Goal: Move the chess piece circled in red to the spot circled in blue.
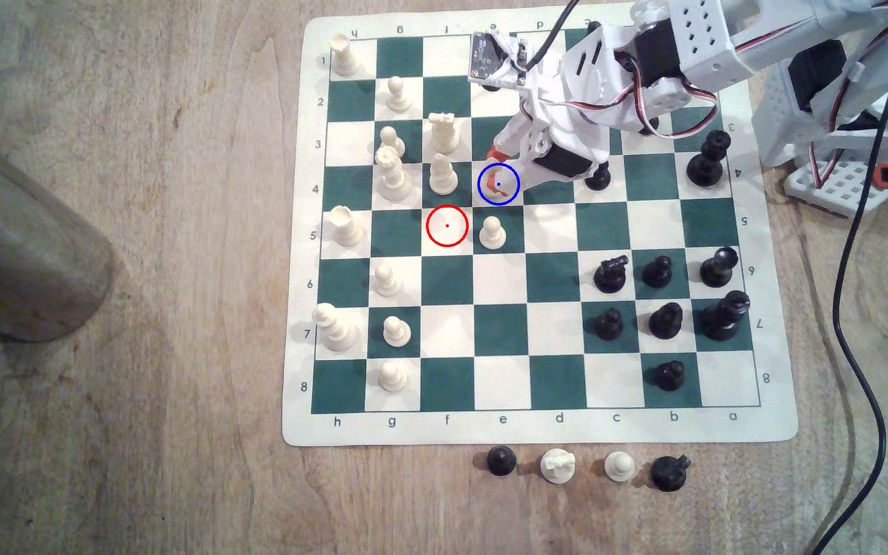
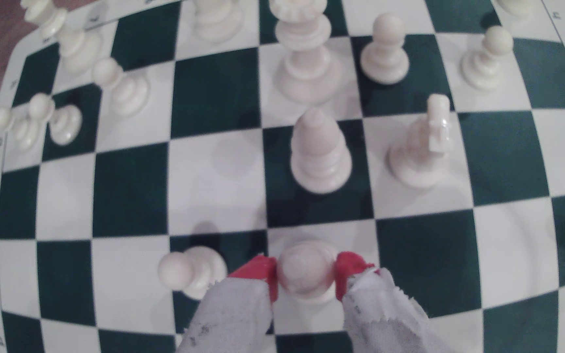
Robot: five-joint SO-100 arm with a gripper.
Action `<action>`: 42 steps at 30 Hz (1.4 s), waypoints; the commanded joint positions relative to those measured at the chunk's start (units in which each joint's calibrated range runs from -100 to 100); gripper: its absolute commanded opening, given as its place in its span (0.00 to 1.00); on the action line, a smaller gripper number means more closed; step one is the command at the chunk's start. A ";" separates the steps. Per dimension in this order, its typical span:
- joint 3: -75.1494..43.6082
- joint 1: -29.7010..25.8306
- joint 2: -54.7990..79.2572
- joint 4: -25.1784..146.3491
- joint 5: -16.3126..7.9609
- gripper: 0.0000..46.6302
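Note:
My gripper (image 1: 500,173) (image 2: 306,276) is shut on the chess piece (image 1: 507,185) (image 2: 305,271), a cream piece with a round flared base, gripped between the red fingertips (image 2: 260,271). The piece stands upright over the spot circled in blue (image 1: 482,198), a cream square (image 2: 357,237) of the green-and-cream board (image 1: 554,384). I cannot tell whether its base touches the board. The red ring (image 1: 447,226) marks a bare cream square one column toward the exterior view's left and one row nearer.
Close by stand a cream pawn (image 1: 492,232) (image 2: 191,271), a cream bishop (image 1: 442,173) (image 2: 320,152) and a cream knight (image 1: 443,131). A black pawn (image 1: 598,176) sits under the arm. Several captured pieces (image 1: 556,465) lie off the board's near edge. A metal cylinder (image 1: 15,240) lies at the far left.

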 commanded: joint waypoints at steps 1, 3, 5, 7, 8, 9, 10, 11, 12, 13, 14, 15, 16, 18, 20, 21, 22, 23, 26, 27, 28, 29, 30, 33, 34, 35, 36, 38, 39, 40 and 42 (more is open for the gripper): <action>-1.48 0.75 -0.39 -1.18 0.00 0.02; -1.21 0.99 -0.05 -1.35 0.05 0.02; -1.21 1.14 0.37 -1.35 0.20 0.02; -1.21 1.30 0.80 -1.51 0.20 0.03; -1.21 1.30 0.88 -1.59 0.20 0.03; -1.21 1.30 0.88 -1.59 0.20 0.03; -1.21 1.30 0.88 -1.59 0.20 0.03; -1.30 1.22 0.88 -1.59 0.20 0.03; -1.39 1.14 0.88 -1.59 0.15 0.03; -1.39 1.06 0.88 -1.51 0.15 0.03; -1.39 1.06 0.88 -1.35 0.15 0.03; -1.39 0.99 0.80 -1.18 0.15 0.03; -1.30 0.91 0.37 -0.86 0.15 0.03; -1.21 0.91 0.29 -0.77 0.15 0.03; -1.12 0.91 0.29 -0.69 0.20 0.03; -1.12 0.91 0.29 -0.61 0.20 0.03; -1.12 0.91 0.29 -0.61 0.20 0.03; -1.12 0.91 0.29 -0.61 0.20 0.04; -1.21 0.91 0.71 -0.53 0.20 0.16; -1.30 0.99 0.88 -0.45 0.24 0.21; -1.30 0.99 1.05 -0.45 0.29 0.23; -1.57 0.99 1.31 -0.12 0.39 0.27; -1.57 0.99 1.39 -0.12 0.44 0.27; -1.57 0.99 1.39 0.05 0.59 0.27; -1.57 1.06 1.39 0.29 0.68 0.28; -1.57 1.06 1.39 0.29 0.73 0.29; -1.57 1.06 1.31 0.37 0.73 0.29; -1.48 1.06 1.22 0.62 0.78 0.29; -1.48 1.06 1.14 0.78 0.78 0.29; -1.39 1.06 0.88 0.95 0.83 0.29; -1.03 0.99 -0.48 2.01 0.83 0.29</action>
